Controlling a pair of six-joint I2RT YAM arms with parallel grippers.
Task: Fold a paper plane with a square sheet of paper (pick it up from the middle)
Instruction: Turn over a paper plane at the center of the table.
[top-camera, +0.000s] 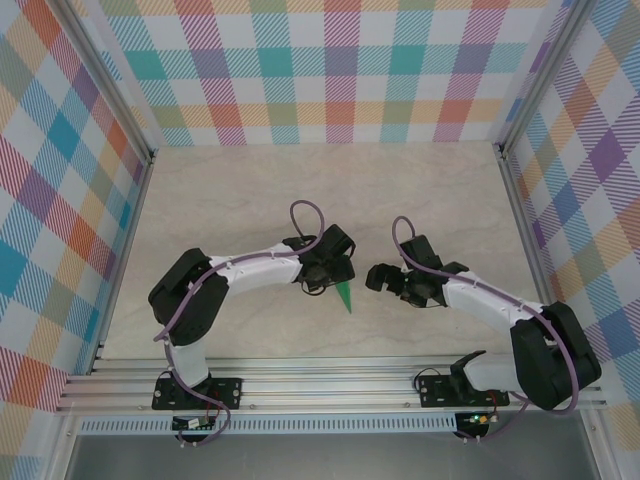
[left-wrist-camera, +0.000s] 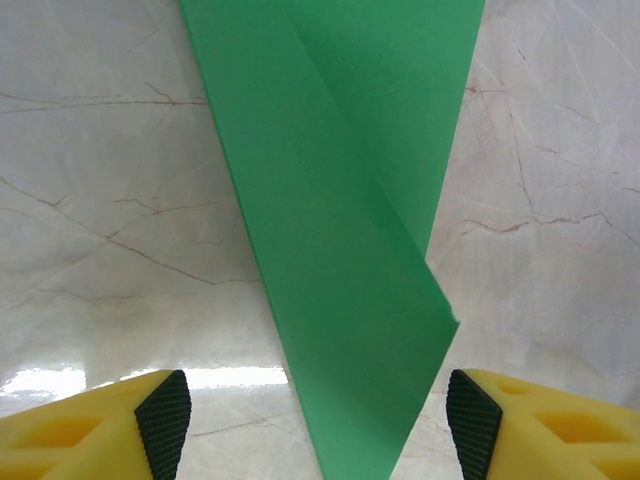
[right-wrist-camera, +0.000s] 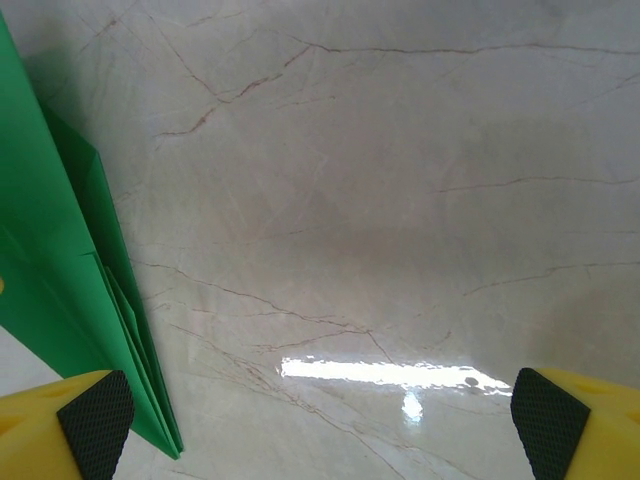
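Paper folded into a narrow, pointed plane (left-wrist-camera: 340, 250) lies on the marble-patterned desk (right-wrist-camera: 400, 200), about midway between the two arms. From above we see its green tip poking out beneath the left wrist, pointing toward the near edge.

The left pincer (left-wrist-camera: 320, 420) hangs over the plane, released. Its black pads (left-wrist-camera: 165, 420) stand wide apart, one on each side of the paper, with bare desk between each pad and the green edge. In that wrist view a diagonal fold crosses the plane, one layer lapping over the other.

The right pincer (right-wrist-camera: 320, 420) is released too, spread wide over bare desk just to the right of the plane. We see the plane's stacked edges close beside its left pad (right-wrist-camera: 95, 420), and nothing between the pads.
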